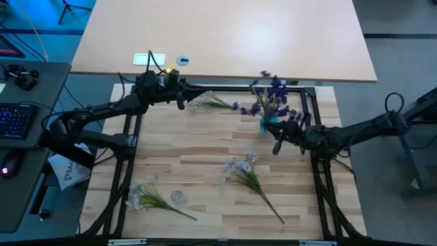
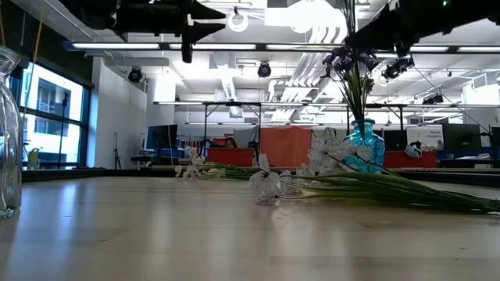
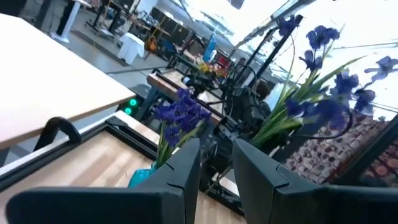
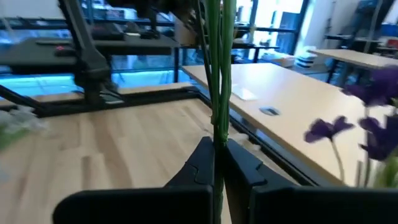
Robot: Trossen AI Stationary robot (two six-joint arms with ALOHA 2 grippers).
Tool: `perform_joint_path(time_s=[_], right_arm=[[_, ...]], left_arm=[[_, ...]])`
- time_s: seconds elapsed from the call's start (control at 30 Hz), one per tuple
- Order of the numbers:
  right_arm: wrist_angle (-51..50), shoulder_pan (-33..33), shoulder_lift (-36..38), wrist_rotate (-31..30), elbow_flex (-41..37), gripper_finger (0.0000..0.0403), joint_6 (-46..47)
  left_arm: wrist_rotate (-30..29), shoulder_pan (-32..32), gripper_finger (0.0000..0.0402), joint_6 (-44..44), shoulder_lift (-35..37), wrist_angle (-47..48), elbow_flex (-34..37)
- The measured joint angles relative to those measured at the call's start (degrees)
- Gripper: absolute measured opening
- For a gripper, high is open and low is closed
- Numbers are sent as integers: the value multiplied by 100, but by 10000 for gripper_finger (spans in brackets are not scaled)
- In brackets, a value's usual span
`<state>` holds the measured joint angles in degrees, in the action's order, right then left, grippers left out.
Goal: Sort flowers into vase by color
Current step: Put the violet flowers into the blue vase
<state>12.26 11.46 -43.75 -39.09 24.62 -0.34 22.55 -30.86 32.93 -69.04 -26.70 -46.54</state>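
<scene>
Pale flowers [image 2: 269, 181] flat on table [image 2: 234, 234], purple sprigs [image 2: 351, 66] upright in blue vase [image 2: 364, 144].

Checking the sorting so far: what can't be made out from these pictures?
- Blue vase mouth: high view, covered by purple flowers; stem count unreadable.
- Bloom colour of the stems in the right gripper: right wrist view, cut off at the edge.
- Clear vase: low view, cropped at the edge.

A: Colours? Purple blooms [image 1: 275, 92] in a teal vase [image 1: 265, 123].
B: Pale white-bluish sprigs [image 1: 240, 166], green stems; clear vase [image 2: 8, 133]; light striped wood table [image 1: 205, 147].
</scene>
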Motion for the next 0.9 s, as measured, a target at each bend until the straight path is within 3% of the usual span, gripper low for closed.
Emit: perform_joint_path(time_s=[0.2,0.5,0.67,0.9], right_arm=[[-79,-105,217,8,-10,0,-197],[-1739,181,1927,-300,-2,0,33],[-1724,128,2557,-610,-207,0,-254],[-1244,-200,2172,634,-708,0,114]], left_arm=[[-127,220,83,18,-2,-17,0],[-189,320,83,151,-2,-13,0],[-470,397,83,145,-2,-14,0],[-881,473,83,-10,-2,-16,0]])
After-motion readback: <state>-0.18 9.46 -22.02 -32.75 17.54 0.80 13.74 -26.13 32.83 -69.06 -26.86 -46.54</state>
